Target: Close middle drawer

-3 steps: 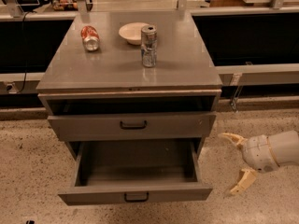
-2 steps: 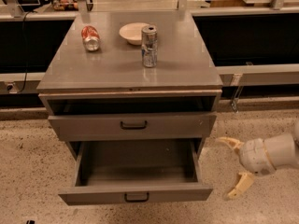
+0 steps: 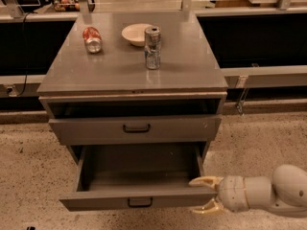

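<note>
Gripper (image 3: 205,194), fingers spread and holding nothing, sits at the right end of the middle drawer (image 3: 100,201) front; the drawer is pulled far out, stretching to its left. Pushing at this corner could skew and jam it, or a finger might slip off the edge

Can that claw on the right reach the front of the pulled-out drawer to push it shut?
Probably yes. The gripper sits open at the right end of the front of the middle drawer, and nothing stands between them.
</note>
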Robot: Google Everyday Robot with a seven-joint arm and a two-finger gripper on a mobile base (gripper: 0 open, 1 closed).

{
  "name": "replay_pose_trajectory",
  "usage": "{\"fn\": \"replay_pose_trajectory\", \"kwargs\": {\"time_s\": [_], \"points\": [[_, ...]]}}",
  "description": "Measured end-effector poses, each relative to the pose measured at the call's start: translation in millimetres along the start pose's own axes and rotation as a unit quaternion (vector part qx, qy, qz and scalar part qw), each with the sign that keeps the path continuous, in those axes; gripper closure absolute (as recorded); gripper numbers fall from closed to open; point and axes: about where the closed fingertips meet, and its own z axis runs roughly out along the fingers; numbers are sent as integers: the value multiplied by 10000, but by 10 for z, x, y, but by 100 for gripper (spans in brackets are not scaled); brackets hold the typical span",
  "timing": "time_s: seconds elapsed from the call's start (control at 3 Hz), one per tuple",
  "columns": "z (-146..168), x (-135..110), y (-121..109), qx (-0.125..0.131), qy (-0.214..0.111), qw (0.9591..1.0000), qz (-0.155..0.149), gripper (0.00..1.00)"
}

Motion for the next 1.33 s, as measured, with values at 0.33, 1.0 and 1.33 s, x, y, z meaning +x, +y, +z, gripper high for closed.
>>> {"fn": "replay_pose_trajectory", "kwargs": {"time_s": [0.33, 1.0, 1.33], "points": [[200, -4, 80, -49, -289, 9986, -433, 71], [576, 507, 233, 247, -217, 9987, 381, 100], [975, 1074, 334, 712, -339, 9924, 940, 100]]}}
